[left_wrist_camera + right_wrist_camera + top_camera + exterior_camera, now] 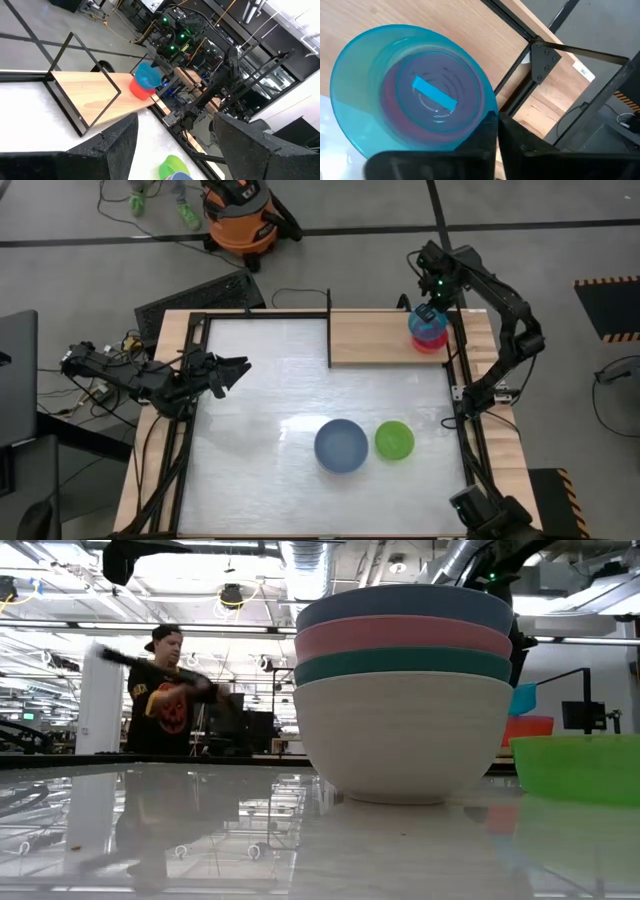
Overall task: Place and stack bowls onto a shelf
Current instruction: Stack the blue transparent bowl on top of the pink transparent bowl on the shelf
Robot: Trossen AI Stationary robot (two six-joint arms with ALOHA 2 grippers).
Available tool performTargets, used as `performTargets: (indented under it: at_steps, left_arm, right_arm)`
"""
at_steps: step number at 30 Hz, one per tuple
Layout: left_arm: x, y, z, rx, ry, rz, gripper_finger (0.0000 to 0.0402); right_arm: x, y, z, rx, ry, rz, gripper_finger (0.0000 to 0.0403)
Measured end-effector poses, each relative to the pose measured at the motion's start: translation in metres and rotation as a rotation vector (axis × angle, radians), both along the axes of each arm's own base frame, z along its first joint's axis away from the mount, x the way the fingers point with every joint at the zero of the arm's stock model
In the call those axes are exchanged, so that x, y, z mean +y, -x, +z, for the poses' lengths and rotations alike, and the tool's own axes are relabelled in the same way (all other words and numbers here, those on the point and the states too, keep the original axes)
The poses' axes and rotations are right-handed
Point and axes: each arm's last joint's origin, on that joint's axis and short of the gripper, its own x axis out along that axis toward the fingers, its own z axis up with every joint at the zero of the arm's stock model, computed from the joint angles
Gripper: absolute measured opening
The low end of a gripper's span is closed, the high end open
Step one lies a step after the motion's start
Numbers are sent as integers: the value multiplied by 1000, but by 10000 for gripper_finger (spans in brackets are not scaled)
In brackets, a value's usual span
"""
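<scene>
A small blue bowl (415, 90) sits tilted in a small red bowl (430, 343) at the right end of the wooden shelf (375, 338). My right gripper (498, 125) stands over them, shut on the blue bowl. A stack of larger bowls (405, 690) (white, teal, pink, then blue on top (341, 445)) rests on its base on the white tabletop. A small green bowl (394, 440) stands right of it. My left gripper (238, 370) hovers open near the table's left side, far from every bowl. My right gripper holds the small blue bowl by its rim (490, 107), on the side toward the shelf's right end. One finger (482, 142) is inside the bowl and the other outside. The fingers come from above, pointing down. The bowl sits tilted in the red bowl (140, 91) beneath it.
Thin black metal posts (329, 330) frame the shelf, and one corner bracket (543, 60) is close to my right gripper. A black rail (462, 420) runs along the table's right edge. A person (165, 700) stands in the room beyond the table.
</scene>
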Motion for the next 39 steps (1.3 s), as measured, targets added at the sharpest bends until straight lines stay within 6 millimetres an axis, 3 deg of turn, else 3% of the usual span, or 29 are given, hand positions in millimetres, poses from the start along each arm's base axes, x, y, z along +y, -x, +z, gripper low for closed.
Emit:
performTargets:
  at_steps: [6, 12, 16, 21, 31, 39]
  left_arm:
    - [0, 0, 0, 0, 0, 0, 245]
    - [0, 0, 0, 1, 0, 0, 245]
    - [0, 0, 0, 1, 0, 0, 245]
    - [0, 0, 0, 1, -1, -1, 245]
    - [1, 0, 0, 4, -7, 23, 245]
    - [1, 0, 0, 4, -6, 24, 245]
  right_arm:
    - [1, -4, 0, -9, 1, 8, 101]
    - [2, -5, 0, -10, 1, 19, 110]
    - [7, -3, 6, -32, -3, 55, 95]
    - [11, -3, 6, -74, -67, 79, 18]
    - [16, -35, 4, -145, 14, 196, 17]
    - [13, -34, 4, -154, 28, 165, 17]
